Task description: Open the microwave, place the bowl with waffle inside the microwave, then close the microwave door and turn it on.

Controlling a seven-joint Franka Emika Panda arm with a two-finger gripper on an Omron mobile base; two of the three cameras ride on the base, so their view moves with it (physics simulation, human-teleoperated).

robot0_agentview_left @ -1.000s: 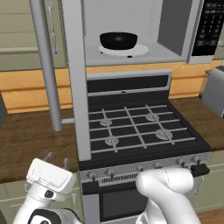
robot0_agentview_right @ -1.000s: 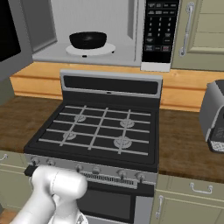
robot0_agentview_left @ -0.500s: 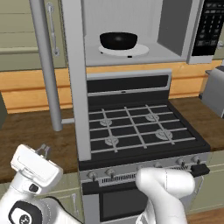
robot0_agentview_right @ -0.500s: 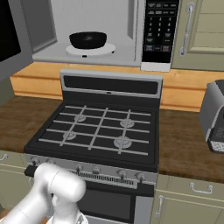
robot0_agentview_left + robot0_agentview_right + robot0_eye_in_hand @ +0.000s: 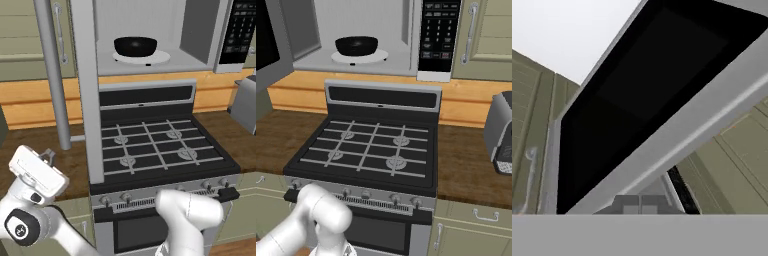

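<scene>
My gripper sits closed with its two small dark finger tips pressed together and nothing between them, low at the near left, pointed up at the microwave door. That door is a wide silver frame around a flat, glossy black glass pane, and its long round silver bar handle runs vertically down the left side of my left base view; it stands swung open toward me. Beyond it, the microwave shows a smooth pale grey cavity with a flat white round turntable. The bowl with waffle, small, round, glossy black, rests centred on that turntable; I cannot see its contents. Below lies the black gas stove with grid-shaped grates.
</scene>
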